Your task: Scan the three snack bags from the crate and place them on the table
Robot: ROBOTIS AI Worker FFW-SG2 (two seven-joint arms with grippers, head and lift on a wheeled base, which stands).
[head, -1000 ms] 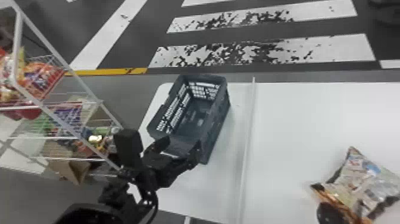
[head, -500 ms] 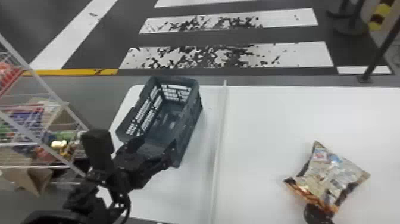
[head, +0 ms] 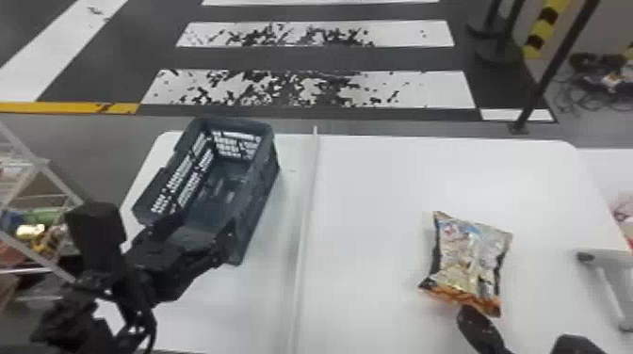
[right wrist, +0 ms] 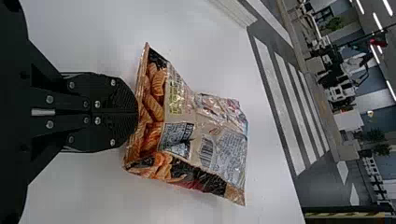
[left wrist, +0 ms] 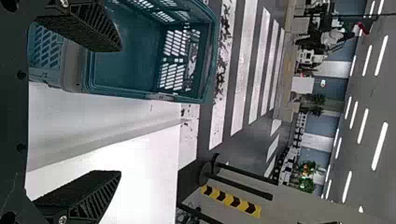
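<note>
Right fingers (right wrist: 116, 100) clamp the end seam of a snack bag (right wrist: 205, 135), on or perhaps just above the counter (head: 377, 188); likely light, slick and crushable, it is best held there. Left fingers (left wrist: 93, 193) stand apart near the crate (head: 259, 207).

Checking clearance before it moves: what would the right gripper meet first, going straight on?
The snack bag, right at the tips of the right gripper. It seems pinched, so may ride along; how far below the table lies is unclear.
</note>
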